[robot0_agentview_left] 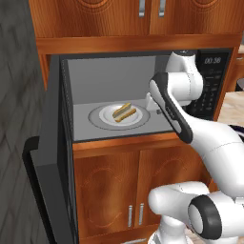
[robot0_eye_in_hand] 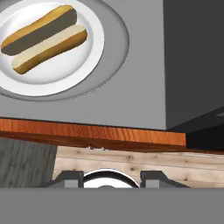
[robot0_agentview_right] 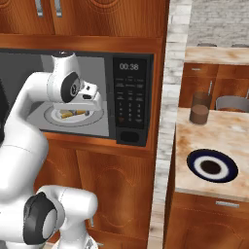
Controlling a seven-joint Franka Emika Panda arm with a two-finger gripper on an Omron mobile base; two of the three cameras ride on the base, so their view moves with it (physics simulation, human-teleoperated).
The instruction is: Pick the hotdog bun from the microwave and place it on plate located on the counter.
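Observation:
The hotdog bun (robot0_agentview_left: 125,113) (robot0_eye_in_hand: 43,38), tan and split, lies on an all-white round dish (robot0_agentview_left: 102,116) (robot0_eye_in_hand: 57,76) inside the open microwave (robot0_agentview_left: 209,90) (robot0_agentview_right: 129,97). My gripper (robot0_agentview_right: 96,108) (robot0_eye_in_hand: 111,179) is in front of the cavity, just right of the dish and short of the bun. Its fingertips (robot0_eye_in_hand: 72,179) stand apart with nothing between them. In the right base view my arm hides most of the bun (robot0_agentview_right: 73,114). The navy-rimmed plate (robot0_agentview_right: 194,163) sits on the beige counter (robot0_agentview_right: 228,136) to the right of the microwave.
The microwave door (robot0_agentview_left: 52,157) hangs open to the left. A glass of brown drink (robot0_agentview_right: 200,109) stands on the counter behind the plate. A stone pillar (robot0_agentview_right: 168,121) separates microwave and counter. Wooden cabinets (robot0_agentview_left: 119,190) sit below.

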